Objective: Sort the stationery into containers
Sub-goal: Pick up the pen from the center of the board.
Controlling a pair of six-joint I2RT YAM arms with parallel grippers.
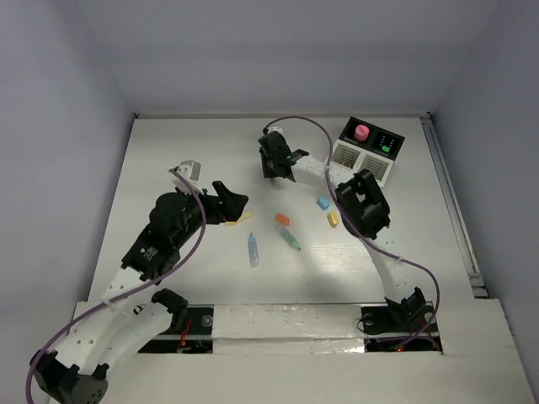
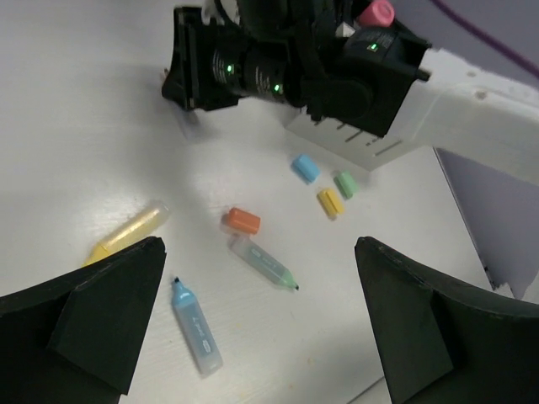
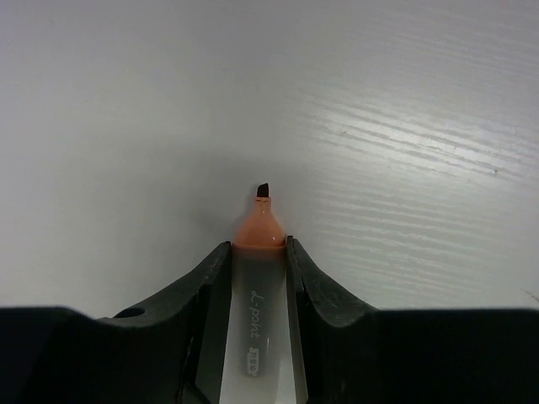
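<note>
My right gripper (image 3: 257,246) is shut on a pastel pen with an orange tip (image 3: 259,225), uncapped, held just above the bare table; in the top view that gripper (image 1: 274,167) is left of the containers. The white slatted box (image 1: 360,157) joins a black box (image 1: 386,141) holding a pink-capped bottle (image 1: 361,133). My left gripper (image 1: 231,204) is open and empty above a yellow pen (image 2: 130,231). Its dark fingers (image 2: 105,311) frame a blue pen (image 2: 195,326), a green pen (image 2: 263,262) and an orange cap (image 2: 243,220).
Small blue (image 2: 305,167), green (image 2: 344,183) and yellow (image 2: 330,202) caps lie between the pens and the white box (image 2: 358,141). The right arm (image 2: 269,63) hangs over the far middle. Walls close the table at back and sides.
</note>
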